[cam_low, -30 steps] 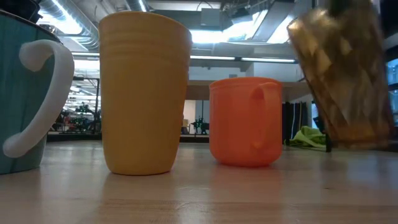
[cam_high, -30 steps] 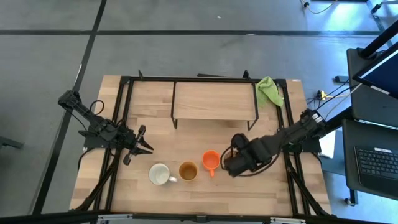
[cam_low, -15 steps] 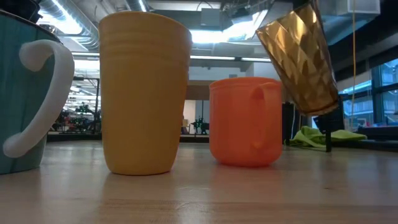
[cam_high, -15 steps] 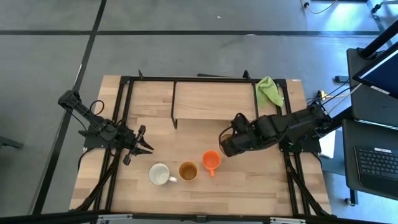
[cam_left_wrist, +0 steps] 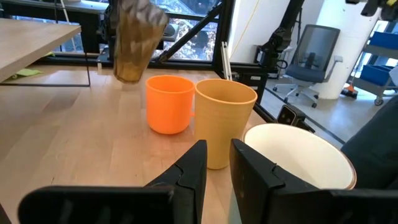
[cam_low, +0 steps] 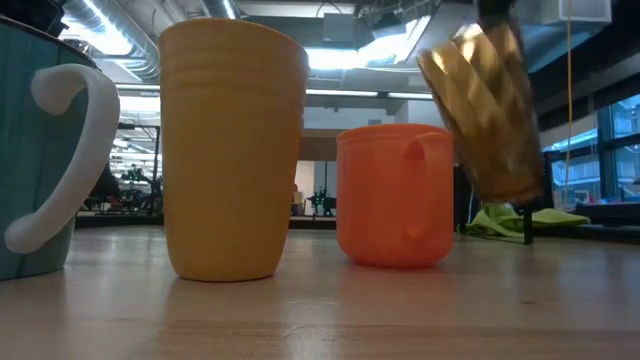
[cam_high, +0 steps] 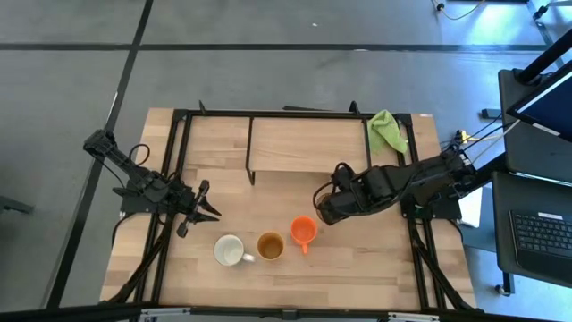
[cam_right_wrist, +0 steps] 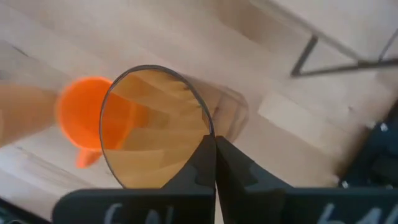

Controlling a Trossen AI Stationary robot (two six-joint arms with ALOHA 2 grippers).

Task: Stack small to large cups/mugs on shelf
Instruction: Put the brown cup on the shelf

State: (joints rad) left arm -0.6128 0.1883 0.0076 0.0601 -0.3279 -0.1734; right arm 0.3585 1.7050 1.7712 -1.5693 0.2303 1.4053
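Observation:
My right gripper [cam_high: 325,207] hangs above the table just right of and beyond the orange cup [cam_high: 303,232], shut on the amber see-through tumbler [cam_low: 485,110]. The orange cup, the tan-yellow mug [cam_high: 270,246] and the white mug [cam_high: 230,250] stand upright on their bases in a row near the front edge. The shelf [cam_high: 308,145] stands on its black legs at the far middle, its board bare. My left gripper [cam_high: 204,210] waits left of the row, low and nearly level, open by a narrow gap [cam_left_wrist: 216,168] with nothing between its fingers. My right gripper holds the tumbler by its rim [cam_right_wrist: 208,138], one finger inside the mouth and one outside the wall. The fingers come from above, pointing steeply down. The tumbler hangs below them, mouth up, lifted clear of the table and tilted [cam_left_wrist: 134,40].
A green cloth [cam_high: 387,130] lies at the table's far right corner, beside the shelf. Black frame rails run along the table's left and right sides [cam_high: 170,179]. Bare wood lies between the shelf and the row of cups.
My right gripper has carried the tumbler from beside the orange cup toward the table's far edge and the shelf, most of the way in the first half second. The tumbler stays clear of the table and tilted. The three standing cups have kept their places.

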